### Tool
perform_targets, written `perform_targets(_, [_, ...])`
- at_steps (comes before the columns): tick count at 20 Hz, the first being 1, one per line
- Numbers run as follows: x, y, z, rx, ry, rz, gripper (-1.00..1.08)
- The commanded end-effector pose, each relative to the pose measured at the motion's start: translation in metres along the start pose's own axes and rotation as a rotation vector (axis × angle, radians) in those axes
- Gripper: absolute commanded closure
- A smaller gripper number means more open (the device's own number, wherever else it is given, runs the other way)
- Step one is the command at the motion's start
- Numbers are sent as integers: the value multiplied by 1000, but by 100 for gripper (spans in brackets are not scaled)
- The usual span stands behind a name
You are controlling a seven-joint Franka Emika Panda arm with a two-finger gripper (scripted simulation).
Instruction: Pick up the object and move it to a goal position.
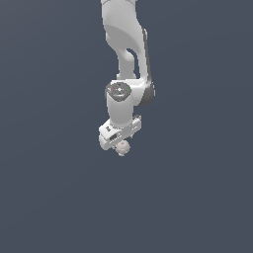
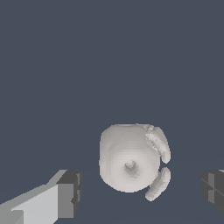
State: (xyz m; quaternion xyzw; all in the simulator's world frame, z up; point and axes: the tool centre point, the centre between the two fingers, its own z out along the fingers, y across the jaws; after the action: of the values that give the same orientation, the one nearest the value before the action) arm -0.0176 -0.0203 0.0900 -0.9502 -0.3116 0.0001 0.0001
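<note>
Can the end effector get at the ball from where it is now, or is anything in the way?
Probably yes. The ball lies between the open fingers of the end effector, with a gap on each side and nothing between them. In the exterior view it sits just under the end effector.

A bare simulated scene, no real room: a flat, uniform slate-blue ground point(image 1: 44, 197) fills both views, with only a pale ball and the smoothly rendered white robot arm point(image 1: 123, 44) seen against it.

Plain slate-grey surface point(image 1: 49, 197), ball point(image 1: 122, 147)
</note>
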Motion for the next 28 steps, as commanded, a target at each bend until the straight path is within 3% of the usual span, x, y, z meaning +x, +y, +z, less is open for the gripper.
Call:
perform_targets(1, [0,0,0,0,0,0,-92])
perform_targets(18, [0,0,50,0,0,-5,-92])
perform_targets(19, [0,0,50,0,0,-5,108])
perform_targets(28, [0,0,50,0,0,-5,108])
